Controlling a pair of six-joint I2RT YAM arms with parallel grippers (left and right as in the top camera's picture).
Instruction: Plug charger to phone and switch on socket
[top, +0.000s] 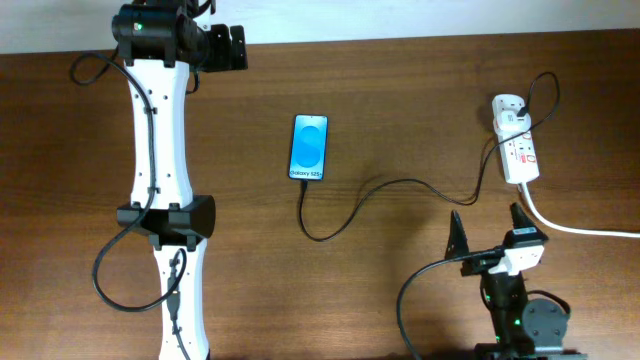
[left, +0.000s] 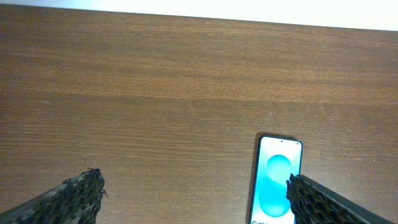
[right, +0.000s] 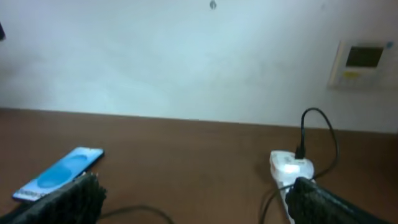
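Just one phone (top: 309, 147), charger (top: 408, 181), socket (top: 520, 155).

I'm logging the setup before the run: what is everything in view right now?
socket: one, white strip with red marks, table's right side.
adapter: one, white, on the socket's far end.
phone: one, black rim, blue screen, mid-table.
charger: one, thin black cable, from the phone's lower edge to the adapter.
white cord: one, from the socket off the right edge.
table: one, brown wood.
wall panel: one, pale, behind the table.
left gripper: one, black, open, far side, left of the phone.
right gripper: one, black, open, near side, short of the socket.
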